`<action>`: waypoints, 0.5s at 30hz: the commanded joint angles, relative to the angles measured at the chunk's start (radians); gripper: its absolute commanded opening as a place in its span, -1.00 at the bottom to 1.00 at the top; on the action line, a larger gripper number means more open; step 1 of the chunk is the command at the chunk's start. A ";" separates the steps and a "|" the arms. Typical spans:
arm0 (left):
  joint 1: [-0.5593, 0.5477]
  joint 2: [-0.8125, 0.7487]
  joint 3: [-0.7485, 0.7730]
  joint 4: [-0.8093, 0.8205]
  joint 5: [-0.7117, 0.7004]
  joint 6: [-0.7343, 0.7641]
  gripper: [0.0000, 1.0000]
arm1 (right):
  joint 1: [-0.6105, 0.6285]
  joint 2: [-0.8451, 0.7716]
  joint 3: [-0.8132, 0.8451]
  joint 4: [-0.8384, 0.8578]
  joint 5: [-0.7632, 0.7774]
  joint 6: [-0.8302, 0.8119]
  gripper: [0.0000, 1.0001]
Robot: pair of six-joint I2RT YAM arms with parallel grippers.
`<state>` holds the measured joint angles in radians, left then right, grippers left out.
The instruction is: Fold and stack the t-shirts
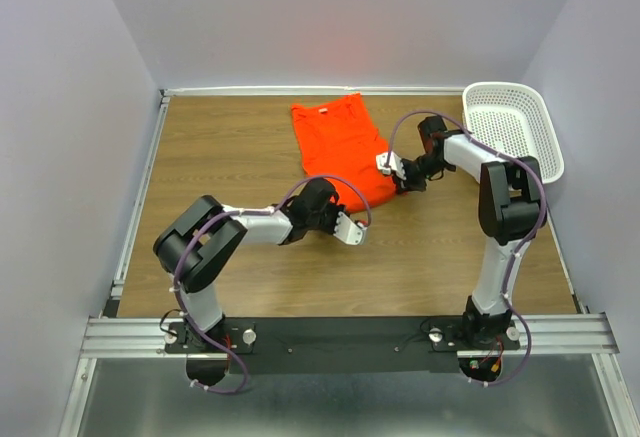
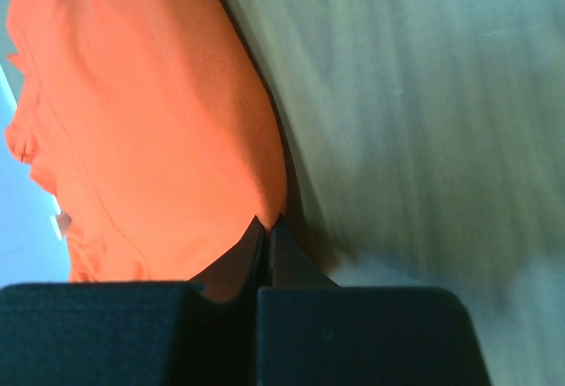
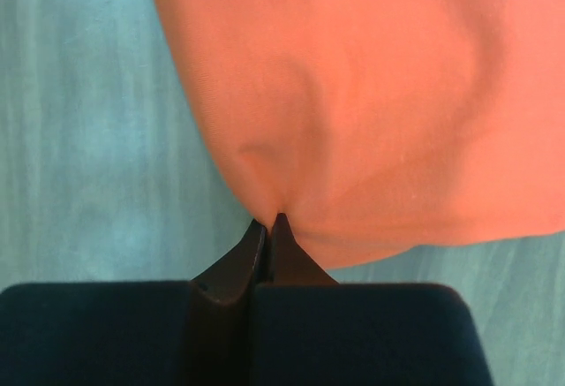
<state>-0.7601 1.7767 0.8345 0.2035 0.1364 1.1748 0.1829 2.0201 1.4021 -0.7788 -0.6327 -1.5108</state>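
Observation:
A bright orange-red t-shirt [image 1: 338, 145] lies as a long narrow strip on the wooden table [image 1: 225, 152], collar toward the back wall. My left gripper [image 1: 343, 207] is at its near hem, on the left corner. In the left wrist view the gripper [image 2: 268, 223] is shut, with the t-shirt [image 2: 150, 121] edge pinched at the tips. My right gripper [image 1: 398, 182] is at the near right corner. Seen from the right wrist, this gripper [image 3: 269, 220] is shut too, and the t-shirt [image 3: 380, 94] puckers where the tips nip it.
A white perforated basket [image 1: 548, 137] stands at the back right corner of the table, just behind the right arm. Walls close in the table on the left, back and right. The arms' bases sit on a rail at the near edge.

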 commanded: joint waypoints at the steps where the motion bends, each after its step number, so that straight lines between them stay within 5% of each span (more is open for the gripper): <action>1: -0.057 -0.111 -0.046 -0.073 0.107 0.000 -1.00 | -0.002 -0.058 -0.076 -0.147 0.036 -0.031 -0.99; 10: -0.349 -0.140 -0.037 -0.312 0.140 -0.187 -1.00 | -0.003 -0.441 -0.512 -0.256 0.096 -0.074 -0.99; 15: -0.456 -0.178 -0.054 -0.345 0.157 -0.260 -1.00 | -0.002 -0.604 -0.581 -0.324 0.116 -0.052 -0.99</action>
<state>-1.1732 1.6352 0.7883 -0.0532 0.2375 1.0065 0.1818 1.5185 0.8585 -1.0164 -0.5518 -1.5711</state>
